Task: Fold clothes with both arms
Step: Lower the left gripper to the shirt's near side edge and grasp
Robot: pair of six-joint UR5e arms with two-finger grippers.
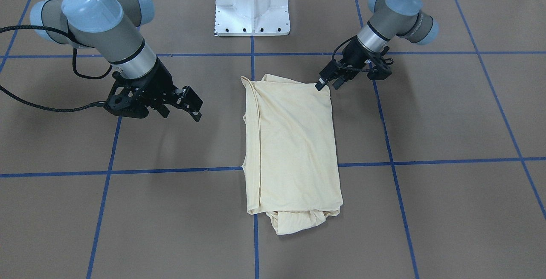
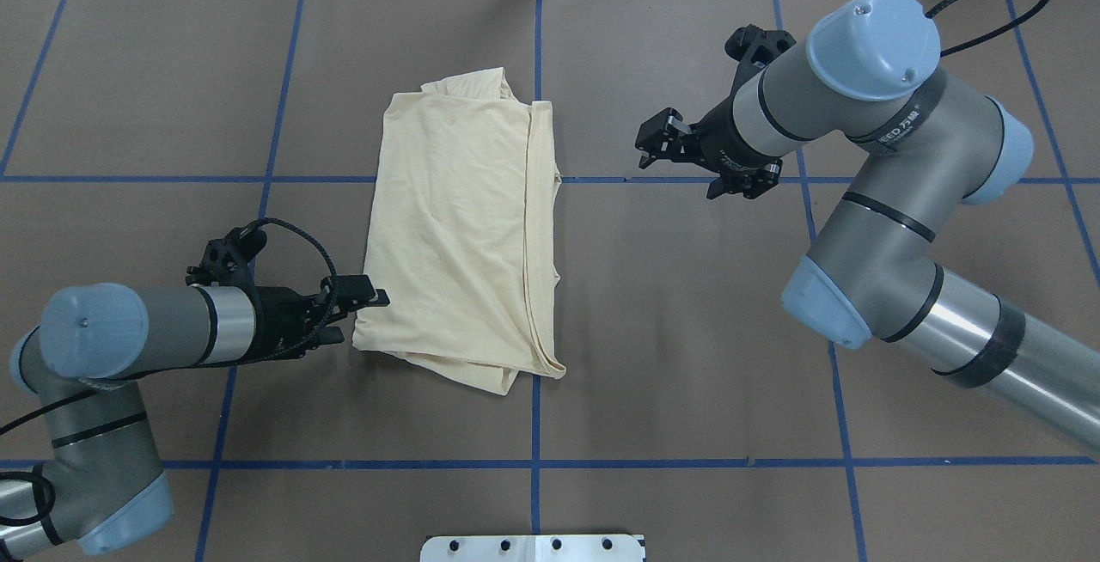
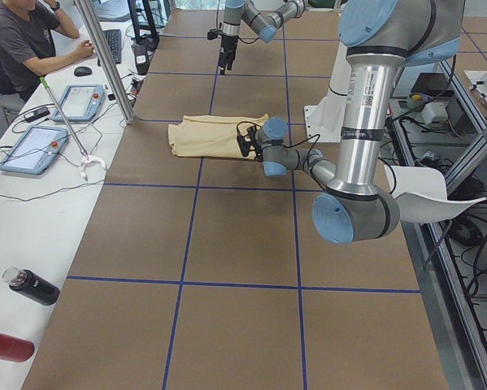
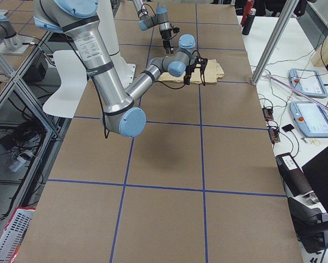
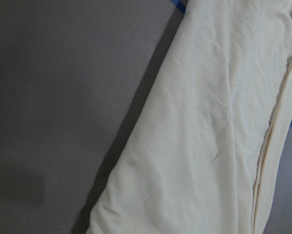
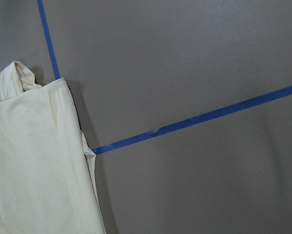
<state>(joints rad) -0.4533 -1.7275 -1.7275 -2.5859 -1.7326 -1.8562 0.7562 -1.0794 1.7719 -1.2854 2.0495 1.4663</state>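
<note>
Cream T-shirt (image 1: 294, 142) folded; left tool's (image 1: 328, 83) jaws open.

Brown tabletop (image 1: 448, 112) fills the view, blue tape lines (image 1: 170, 170) ruling it into big squares. White pedestal base (image 1: 252, 6) bolted at the far edge. On the side desk, a seated person (image 3: 19, 41) by a keyboard (image 3: 114, 46), two touchscreen pendants (image 3: 30, 149), a black bottle (image 3: 32, 286) and a red bottle (image 3: 6, 345) standing upright.
</note>
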